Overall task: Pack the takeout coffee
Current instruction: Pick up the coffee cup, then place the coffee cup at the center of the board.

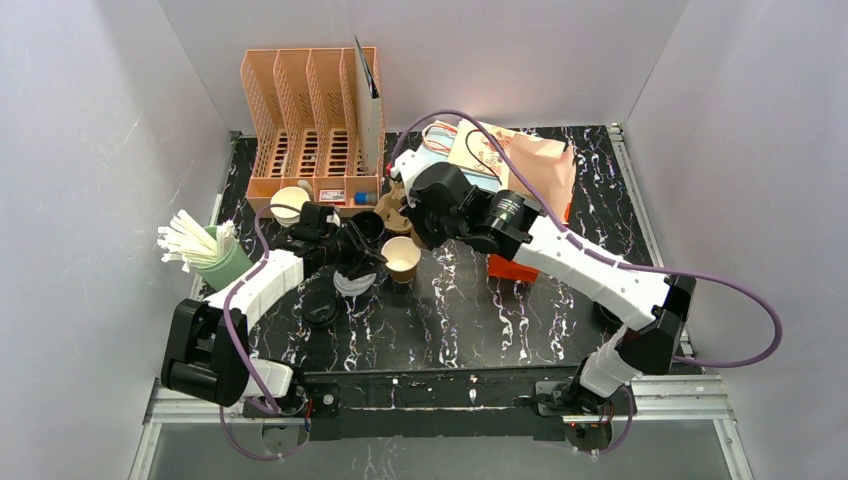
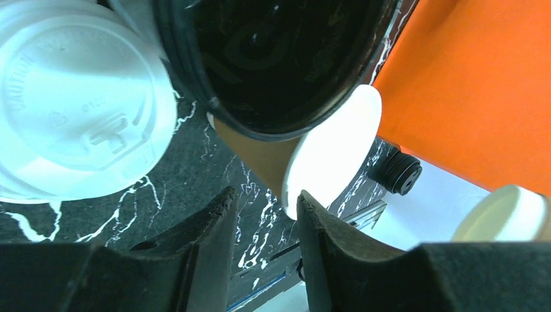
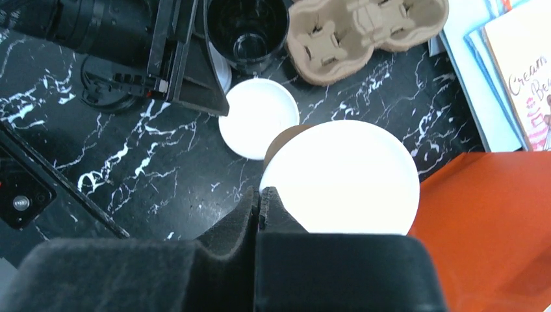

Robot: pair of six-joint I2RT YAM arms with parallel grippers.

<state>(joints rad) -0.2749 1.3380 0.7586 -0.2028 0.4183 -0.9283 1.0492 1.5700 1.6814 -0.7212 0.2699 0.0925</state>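
In the top view, the kraft cup (image 1: 402,258) is seen upright and without a lid on the black marbled table (image 1: 480,310), a little left of its middle. A black cup (image 1: 368,225) stands just far-left of it, and a white lid (image 1: 352,284) lies just to its left. The left gripper (image 1: 362,262) is positioned over that lid, and the right gripper (image 1: 413,238) is placed at the rim of a second kraft cup, just far-right of the first. A cardboard carrier (image 1: 393,208) lies farther back.

In the left wrist view, the left gripper's 2 fingers (image 2: 211,224) are shown apart, with only table between them. The kraft cup's rim sits just past 1 fingertip.

In the right wrist view, the right gripper's 2 fingers (image 3: 250,208) are pressed together at the edge of the second kraft cup's rim. Whether the paper wall is pinched cannot be told. An orange box (image 3: 487,227) is seen beside the cup.
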